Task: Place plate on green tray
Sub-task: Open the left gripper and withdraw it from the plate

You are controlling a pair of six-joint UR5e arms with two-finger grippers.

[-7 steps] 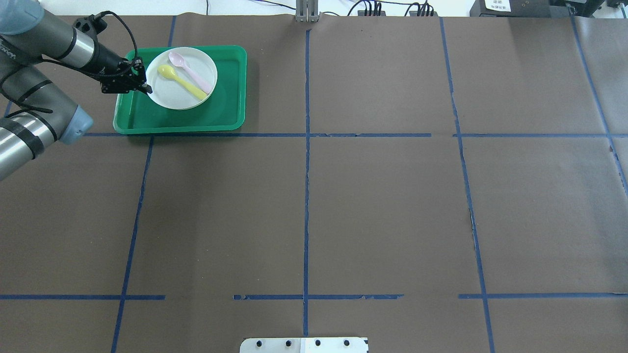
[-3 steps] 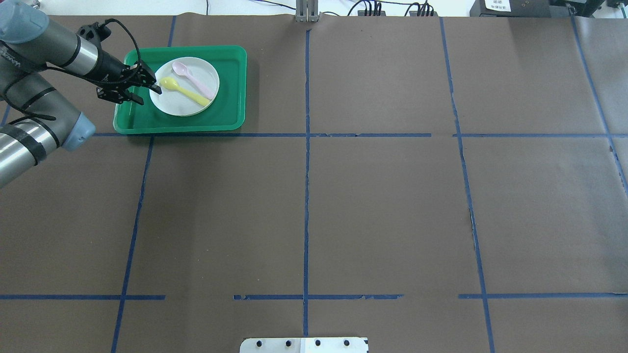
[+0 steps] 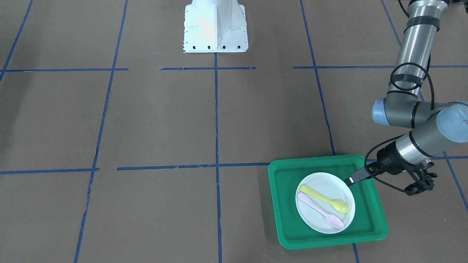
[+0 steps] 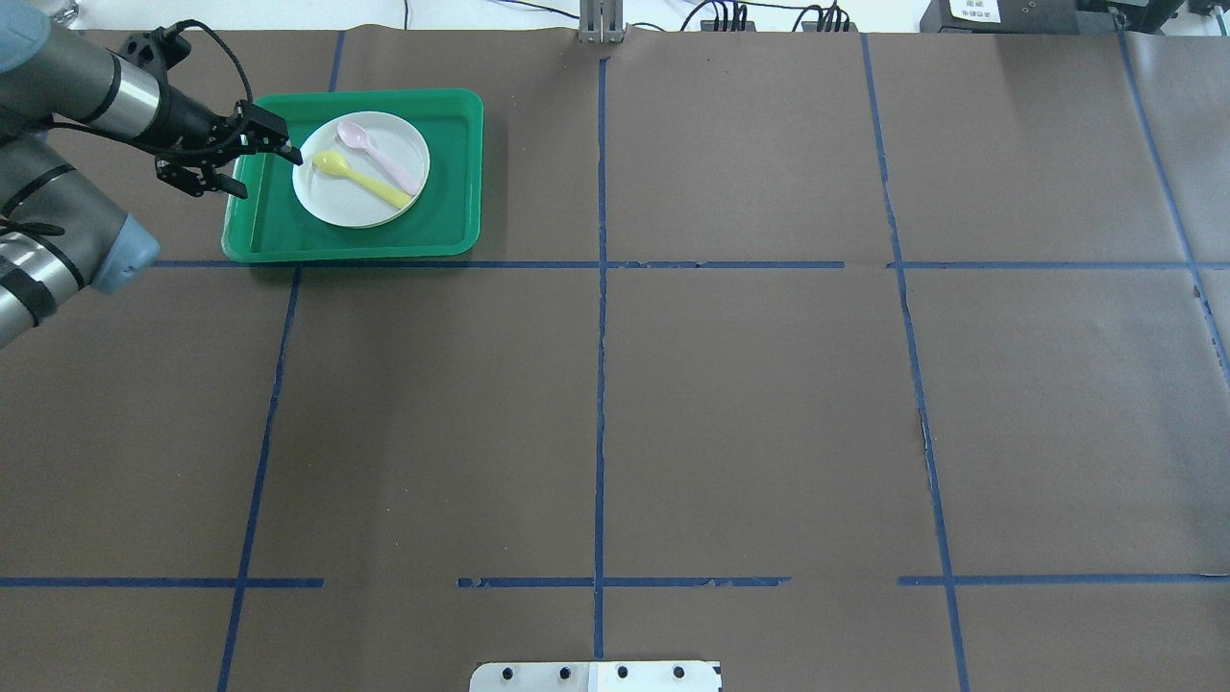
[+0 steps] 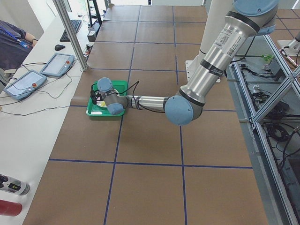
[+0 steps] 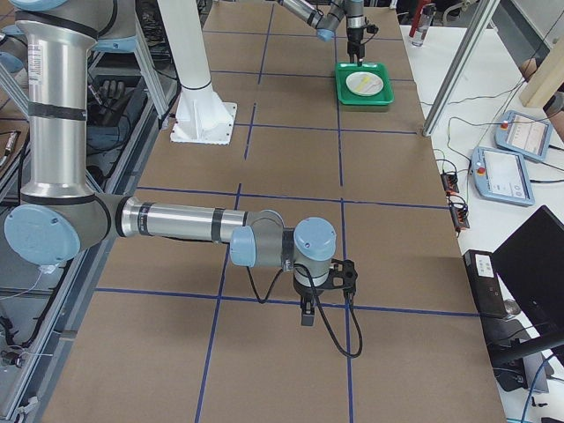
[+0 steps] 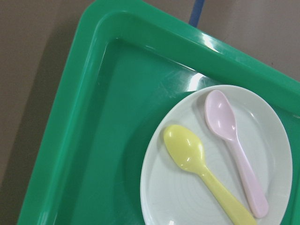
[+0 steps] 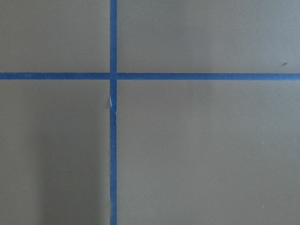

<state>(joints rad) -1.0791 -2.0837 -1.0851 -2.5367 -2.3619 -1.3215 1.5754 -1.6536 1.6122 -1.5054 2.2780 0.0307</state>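
The white plate point(image 4: 336, 197) lies flat on the green tray point(image 4: 452, 192), near the tray's middle, with a yellow spoon point(image 4: 360, 178) and a pink spoon point(image 4: 380, 154) on it. My left gripper point(image 4: 271, 177) is open and empty at the plate's left rim, over the tray's left edge. In the front-facing view one fingertip point(image 3: 351, 180) sits right at the rim of the plate point(image 3: 318, 223) on the tray point(image 3: 285, 204). The left wrist view shows the plate point(image 7: 178, 201) and tray point(image 7: 93, 140), no fingers. My right gripper point(image 6: 304, 313) hangs over bare table far away; I cannot tell its state.
The table is covered in brown paper with blue tape lines point(image 4: 601, 384). The robot's white base point(image 3: 215, 27) stands at the table's near middle. The tray sits in the far left corner near the table's edge point(image 4: 288, 29). Operator pendants point(image 5: 28, 79) lie on a side bench.
The plate went from held raised in my shut left gripper to lying on the tray. The gripper opened and has drawn back left, away from the plate.
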